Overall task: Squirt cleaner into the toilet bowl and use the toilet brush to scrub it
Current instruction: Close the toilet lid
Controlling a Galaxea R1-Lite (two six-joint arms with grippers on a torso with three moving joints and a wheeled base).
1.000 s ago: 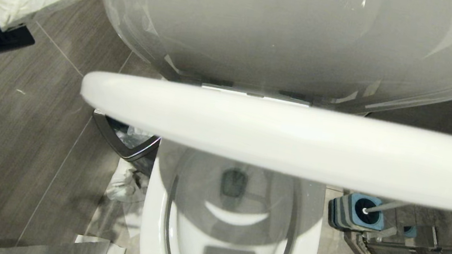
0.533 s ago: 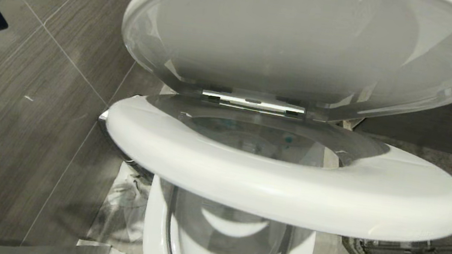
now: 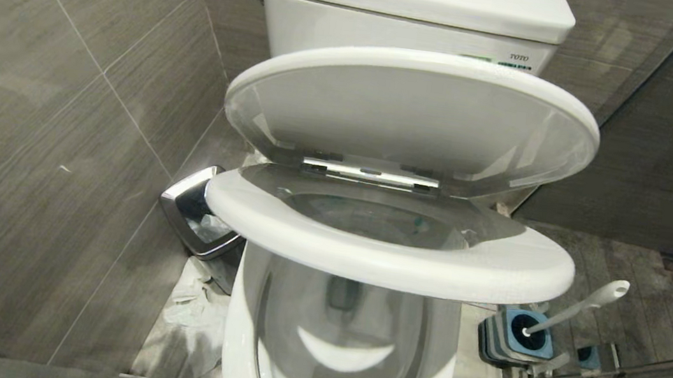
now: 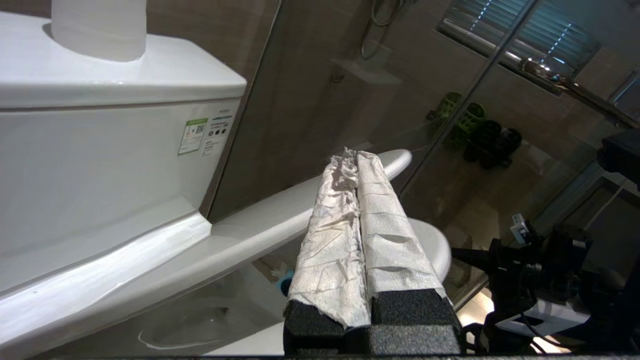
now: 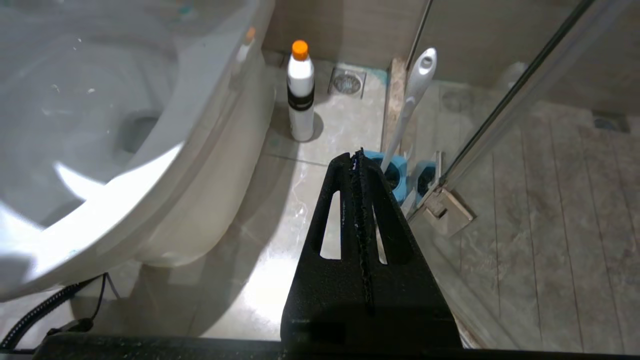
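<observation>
The white toilet bowl stands in the middle of the head view, its lid up and its seat tilted half raised above the rim. Small turquoise smears of cleaner show inside the back of the bowl. The toilet brush leans in its blue holder on the floor to the right of the toilet; its white handle also shows in the right wrist view. My left gripper, fingers wrapped in white paper, is shut and empty, up beside the tank. My right gripper is shut and empty, low over the floor near the holder.
A white bottle with an orange cap stands on the floor by the toilet's base. A chrome-rimmed bin sits left of the bowl. A glass shower door with a metal hinge runs just beyond the brush holder. A paper roll rests on the tank.
The whole head view has shifted as the camera lifted: the tank and the brush have come into view, the seat looks farther off. The left gripper now sits at the picture's top left corner.
</observation>
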